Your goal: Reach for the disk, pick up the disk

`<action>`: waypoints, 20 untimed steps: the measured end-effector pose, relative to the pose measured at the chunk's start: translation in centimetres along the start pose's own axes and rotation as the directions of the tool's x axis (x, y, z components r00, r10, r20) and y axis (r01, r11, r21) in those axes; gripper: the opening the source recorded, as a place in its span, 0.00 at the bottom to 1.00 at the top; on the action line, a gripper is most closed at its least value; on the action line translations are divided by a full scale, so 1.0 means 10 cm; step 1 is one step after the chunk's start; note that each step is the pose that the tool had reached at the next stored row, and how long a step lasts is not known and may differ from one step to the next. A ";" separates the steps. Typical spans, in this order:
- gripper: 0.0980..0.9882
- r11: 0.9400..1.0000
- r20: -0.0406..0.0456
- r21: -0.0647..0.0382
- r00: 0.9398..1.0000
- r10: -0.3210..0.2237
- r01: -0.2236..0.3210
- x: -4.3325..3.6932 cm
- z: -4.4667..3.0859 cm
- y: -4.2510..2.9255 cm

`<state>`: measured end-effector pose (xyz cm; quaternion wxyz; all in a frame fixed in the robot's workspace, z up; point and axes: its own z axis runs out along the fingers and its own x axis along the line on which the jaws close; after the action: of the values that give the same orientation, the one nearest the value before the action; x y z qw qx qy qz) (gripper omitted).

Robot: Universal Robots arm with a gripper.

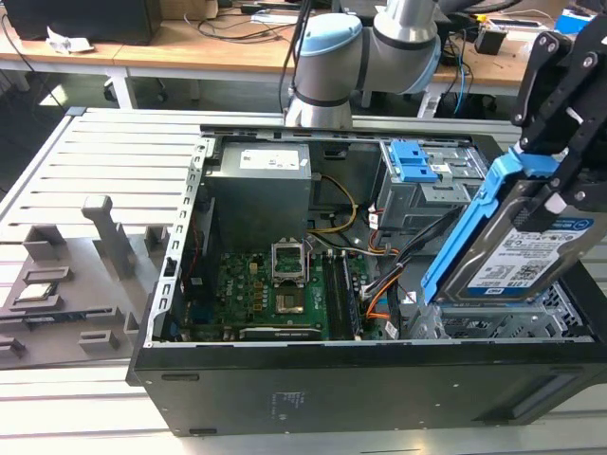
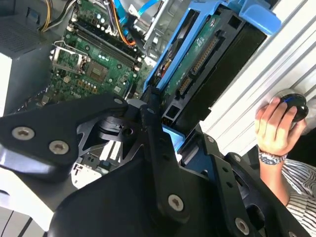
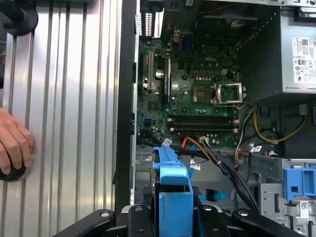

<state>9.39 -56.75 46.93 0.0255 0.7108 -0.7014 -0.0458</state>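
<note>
The disk (image 1: 520, 254), a silver hard drive with a white-and-blue label and blue caddy rails, hangs tilted above the drive cage at the exterior view's right end of the open computer case. My black gripper (image 1: 550, 190) is shut on its upper end. In the second wrist view the disk (image 2: 207, 64) sticks out from between the fingers (image 2: 153, 123), connector side showing. In the first wrist view the blue caddy (image 3: 174, 190) sits between the gripper's (image 3: 173, 219) black links, above the case.
The open black case (image 1: 313, 389) holds a green motherboard (image 1: 280, 289), a grey power-supply box (image 1: 261, 194), orange and black cables (image 1: 384, 284) and a blue-latched bay (image 1: 414, 161). A person's hand (image 2: 274, 126) rests on the slatted table. Grey fixtures (image 1: 57, 275) stand at the exterior view's left.
</note>
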 end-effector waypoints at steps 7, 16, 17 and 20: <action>0.30 1.000 -0.001 -0.016 1.000 -0.010 0.010 -0.049 0.091 -0.228; 0.30 1.000 -0.001 -0.018 1.000 -0.012 0.012 -0.096 0.138 -0.262; 0.30 1.000 -0.001 -0.018 1.000 -0.012 0.012 -0.096 0.138 -0.262; 0.30 1.000 -0.001 -0.018 1.000 -0.012 0.012 -0.096 0.141 -0.262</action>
<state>11.85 -55.71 45.30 0.0321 0.7146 -0.6968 -0.0520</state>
